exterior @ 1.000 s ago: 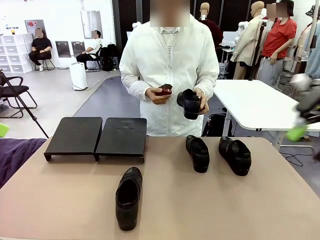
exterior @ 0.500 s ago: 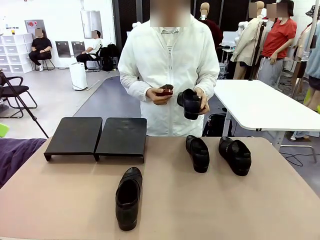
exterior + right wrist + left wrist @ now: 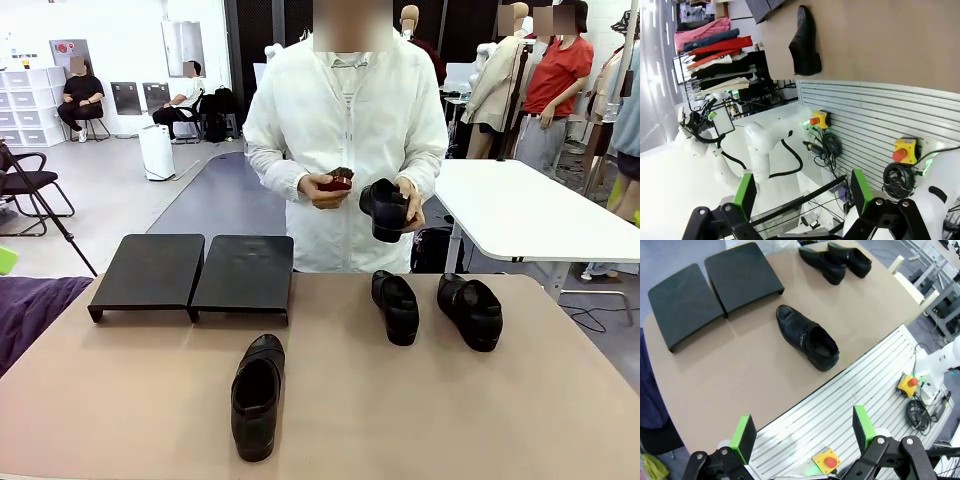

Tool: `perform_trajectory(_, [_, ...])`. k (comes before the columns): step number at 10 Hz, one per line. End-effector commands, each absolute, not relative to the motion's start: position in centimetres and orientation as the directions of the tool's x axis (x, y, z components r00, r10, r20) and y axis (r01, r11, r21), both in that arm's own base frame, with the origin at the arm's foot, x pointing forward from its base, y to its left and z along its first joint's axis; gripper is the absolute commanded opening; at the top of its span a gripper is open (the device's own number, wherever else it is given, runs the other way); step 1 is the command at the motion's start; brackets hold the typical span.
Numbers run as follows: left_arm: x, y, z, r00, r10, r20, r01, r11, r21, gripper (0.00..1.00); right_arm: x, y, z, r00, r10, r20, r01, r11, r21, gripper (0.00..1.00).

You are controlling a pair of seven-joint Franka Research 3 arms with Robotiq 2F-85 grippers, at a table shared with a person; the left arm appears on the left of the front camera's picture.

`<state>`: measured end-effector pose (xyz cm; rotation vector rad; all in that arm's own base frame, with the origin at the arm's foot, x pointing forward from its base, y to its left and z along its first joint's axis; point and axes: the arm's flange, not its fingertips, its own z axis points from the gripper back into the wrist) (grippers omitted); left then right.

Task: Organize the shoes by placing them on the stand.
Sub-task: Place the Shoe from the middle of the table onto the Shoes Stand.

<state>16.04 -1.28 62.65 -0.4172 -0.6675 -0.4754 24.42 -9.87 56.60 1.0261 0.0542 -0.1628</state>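
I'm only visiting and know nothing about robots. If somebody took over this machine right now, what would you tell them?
Left hand: open, empty, above the table's near edge.
Right hand: open, empty, back from the table.
Shoes: front shoe lies near the robot, two right shoes lie side by side, and the fourth shoe is in the person's hand.
Stand: no shoe on it.
Done: nothing yet.
Left: all four shoes.
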Motion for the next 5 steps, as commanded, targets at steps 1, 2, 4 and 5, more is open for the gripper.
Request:
perform_trajectory(1, [15.9, -1.2, 62.7, 0.685, -0.285, 0.670, 0.552, 0.804, -0.222, 1.00, 24.2, -10.5, 56.5, 0.988, -0.103, -0.118, 0.154, 0.513, 0.845, 1.00])
perform_trajectory(2, [15.9, -1.2, 62.7, 0.685, -0.285, 0.670, 0.552, 0.804, -0.222, 1.00, 24.2, -10.5, 56.5, 0.988, -0.103, -0.118, 0.154, 0.513, 0.845, 1.00])
perform_trajectory(4, [16.9, -4.3, 63.4, 0.702, -0.269, 0.660, 0.501, 0.845, -0.188, 1.00, 24.2, -10.5, 56.5, 0.988, -0.103, -0.118, 0.154, 0.513, 0.845, 1.00])
perform_trajectory(5, [19.0, -9.3, 64.2, 0.698, -0.337, 0.632, 0.573, 0.792, -0.211, 1.00, 24.2, -10.5, 56.5, 0.988, -0.103, -0.118, 0.154, 0.513, 0.845, 1.00])
